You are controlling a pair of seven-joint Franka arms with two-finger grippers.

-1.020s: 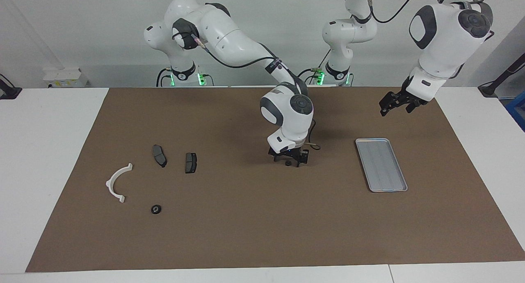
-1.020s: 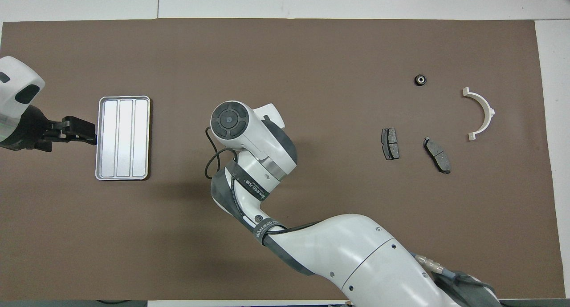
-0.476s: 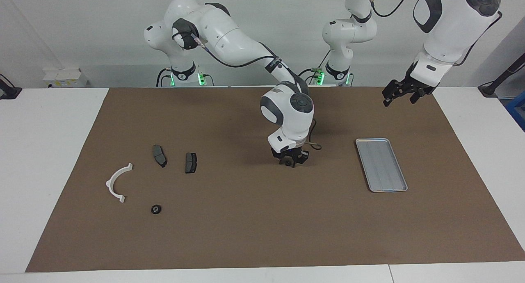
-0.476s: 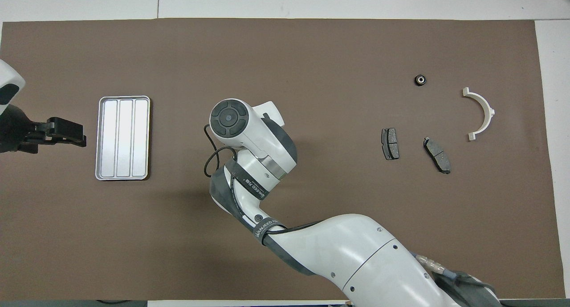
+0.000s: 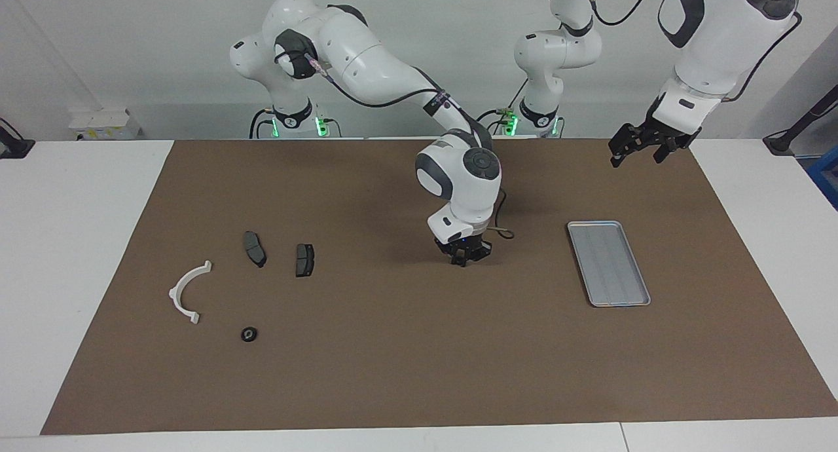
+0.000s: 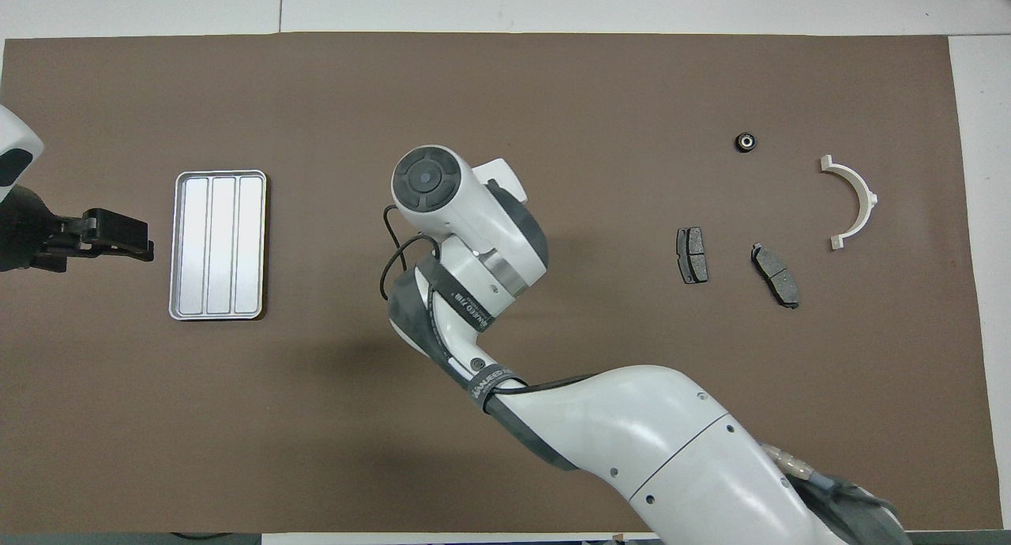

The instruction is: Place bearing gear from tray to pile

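Plainly, the coming move turns on which way the pile lies from the right pincer (image 5: pixel 464 261). That pincer hangs low over the brown mat (image 5: pixel 393 373) on the white tabletop (image 5: pixel 65 242), between the tray and the pile and closer to the tray. It looks clenched, with what I take to be the small dark round bearing gear (image 5: pixel 463 263) nipped at its tips. Dark against dark, the part is hard to make out, and from overhead the arm's own wrist hides it.

The shallow ribbed silver metal tray (image 5: pixel 592 224) lies toward the left arm's end with nothing in it. The pile lies well apart from the pincer, toward the right arm's end. It holds two dark grey brake pads (image 5: pixel 255 249) (image 5: pixel 304 260), a white curved plastic half-ring bracket (image 5: pixel 188 291) and a small black ring-shaped part (image 5: pixel 248 334). The pads lie about as near to the robots as the spot under the pincer, so the carry should be almost purely sideways along the tabletop. The black ring lies farther from the robots than the pads.

Being round, the gear has no long axis to line up. My judgement is that only the drop spot matters, on bare mat among the pile's parts. The right arm is the better placed, since the pile is at its end.

The left pincer (image 5: pixel 638 149) waits, raised over the mat just beside the tray.
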